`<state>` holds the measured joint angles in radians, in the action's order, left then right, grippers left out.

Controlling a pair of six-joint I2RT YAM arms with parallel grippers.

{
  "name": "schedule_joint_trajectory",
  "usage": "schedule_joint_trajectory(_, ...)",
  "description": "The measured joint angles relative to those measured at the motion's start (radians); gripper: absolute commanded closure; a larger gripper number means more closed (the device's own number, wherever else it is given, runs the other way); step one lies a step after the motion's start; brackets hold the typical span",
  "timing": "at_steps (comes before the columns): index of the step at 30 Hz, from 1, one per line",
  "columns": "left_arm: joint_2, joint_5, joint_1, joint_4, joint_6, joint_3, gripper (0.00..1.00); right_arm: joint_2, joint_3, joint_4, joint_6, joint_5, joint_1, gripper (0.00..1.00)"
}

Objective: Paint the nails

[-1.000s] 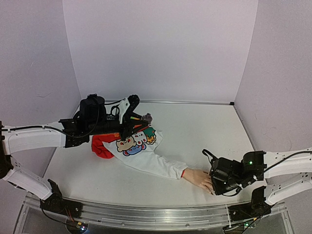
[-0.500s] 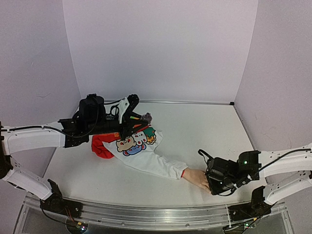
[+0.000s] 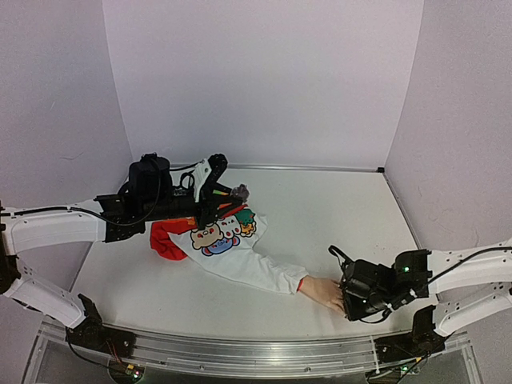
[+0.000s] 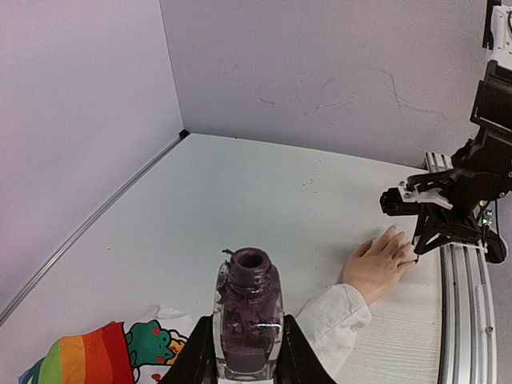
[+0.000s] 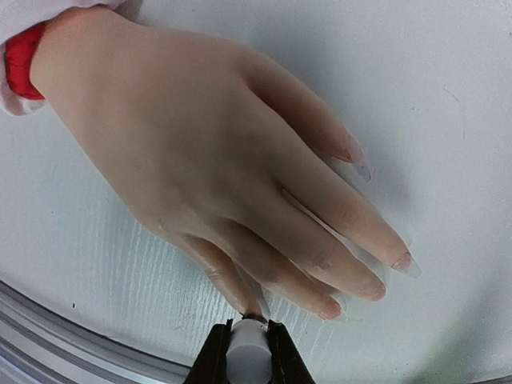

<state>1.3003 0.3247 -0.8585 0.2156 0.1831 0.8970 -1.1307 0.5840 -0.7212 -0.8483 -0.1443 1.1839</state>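
A pale mannequin hand (image 5: 208,160) in a white sleeve lies flat on the table, also in the top view (image 3: 324,292) and the left wrist view (image 4: 382,260). Its nails (image 5: 404,262) look pale; the little finger's nail shows dark at its tip. My right gripper (image 5: 246,346) is shut on a pale cylindrical brush cap (image 5: 246,352), whose front end touches the little finger's tip (image 5: 254,314). My left gripper (image 4: 246,364) is shut on an open clear bottle of dark purple polish (image 4: 248,320), held upright above the doll's shirt at the left (image 3: 236,194).
A doll's white shirt with cartoon print (image 3: 220,234) and red cloth (image 3: 164,240) lies under the left arm. The sleeve (image 3: 260,268) runs to the hand. A metal rail (image 3: 240,352) borders the near edge. Walls enclose three sides.
The right gripper shifted slightly left toward the hand and back a little, staying at the little finger's side. The left arm and bottle have not moved.
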Motion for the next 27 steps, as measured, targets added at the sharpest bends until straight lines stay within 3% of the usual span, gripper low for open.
schedule_joint_trajectory(5,0.000,-0.004,0.000,0.000,0.000,0.000,1.00,0.079,-0.008,-0.012,-0.014,-0.005,0.000,1.00)
schedule_joint_trajectory(27,-0.004,-0.007,0.000,0.000,0.000,0.000,1.00,-0.022,0.002,-0.010,0.003,-0.006,0.000,1.00)
